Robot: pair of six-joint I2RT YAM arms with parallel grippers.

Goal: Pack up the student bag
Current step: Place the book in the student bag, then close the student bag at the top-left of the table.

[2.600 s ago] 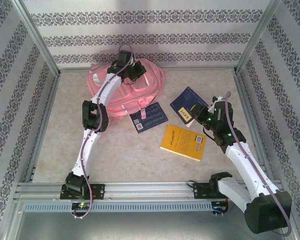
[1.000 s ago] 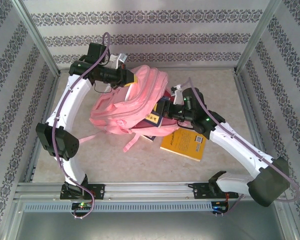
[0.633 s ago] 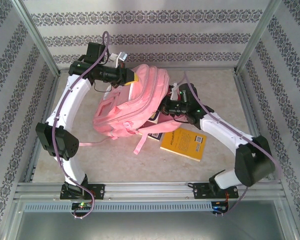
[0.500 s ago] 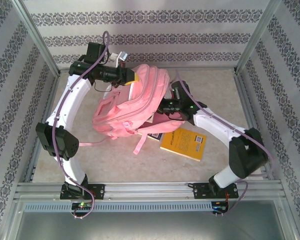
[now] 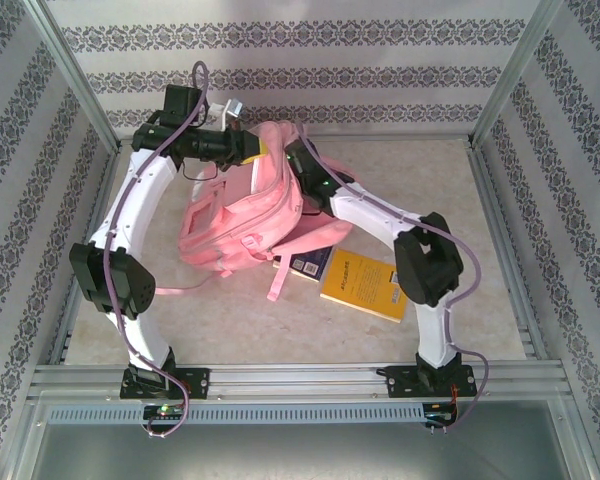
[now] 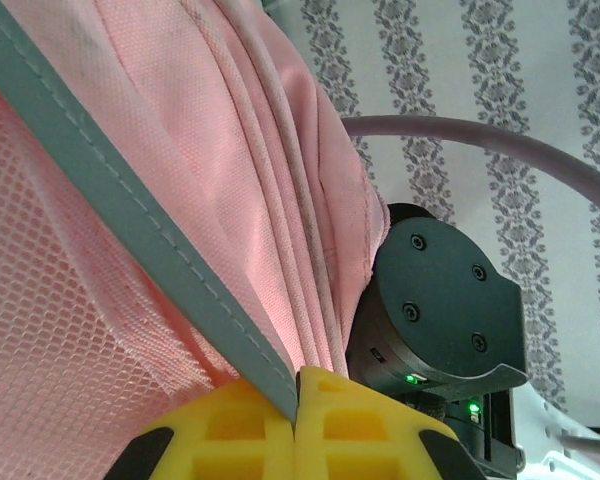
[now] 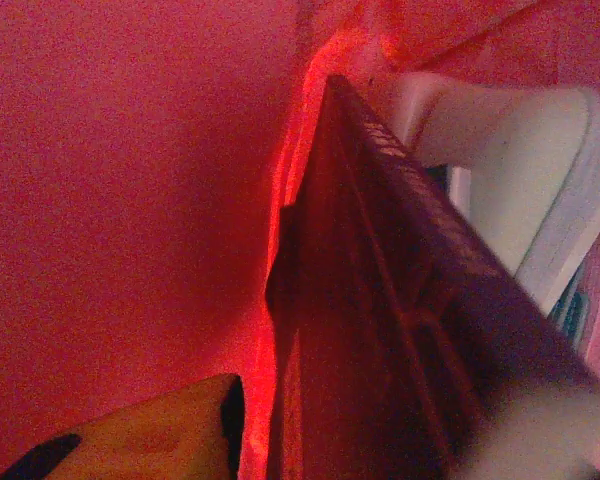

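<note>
The student bag (image 5: 242,215) sits at 11 o'clock on the beige table (image 5: 210,320), a yellow book (image 5: 365,284) at its 4 o'clock, a blue book (image 5: 310,263) half beneath. Left wrist camera: left gripper (image 6: 298,400) pinched on the bag's grey trim (image 6: 130,210). Right wrist camera, inside the bag: right gripper (image 7: 360,440) clamps a dark book (image 7: 380,320). Patterned walls (image 5: 280,60) surround.

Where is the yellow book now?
In the top view the yellow book lies on the table, right of centre, beside the blue book sticking out from under the bag.
</note>
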